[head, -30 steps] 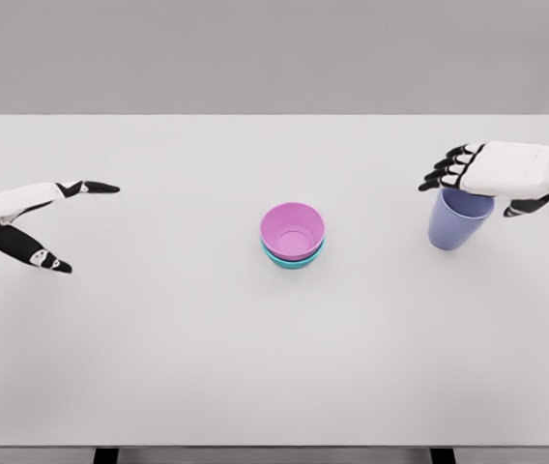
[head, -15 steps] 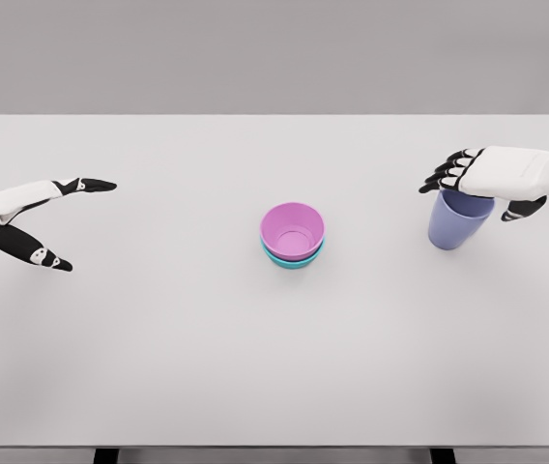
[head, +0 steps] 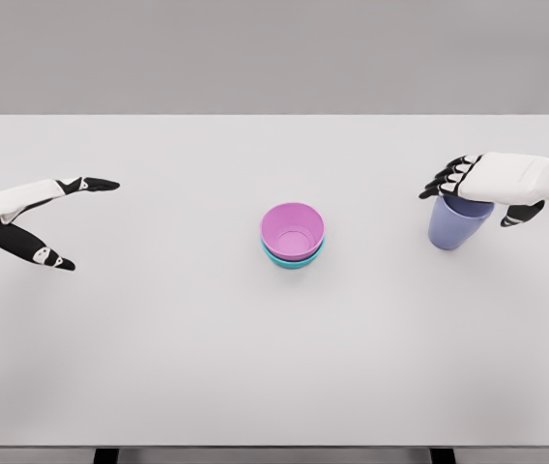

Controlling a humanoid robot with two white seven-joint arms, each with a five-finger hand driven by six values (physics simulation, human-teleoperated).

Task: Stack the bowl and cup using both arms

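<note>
Already done: pink bowl [head: 293, 228] nested in teal bowl [head: 293, 256], mid-bench [head: 207, 367].
Remaining: purple cup [head: 456, 224], capped by right hand [head: 482, 184]; grip uncertain.
Left hand [head: 38, 217]: open, empty.

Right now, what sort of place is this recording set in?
Probably a simulated tabletop test bench: a plain white table against a bare grey backdrop, holding only stacked bowls and a purple cup.

Both arms are clad in smooth white shells. The left hand [head: 35, 217] has a white back and long slender fingers with black joints and black tips (small pale marks dot the dark thumb). The right hand [head: 492, 182] shows a broad white back, black knuckle segments and a dark thumb.
</note>
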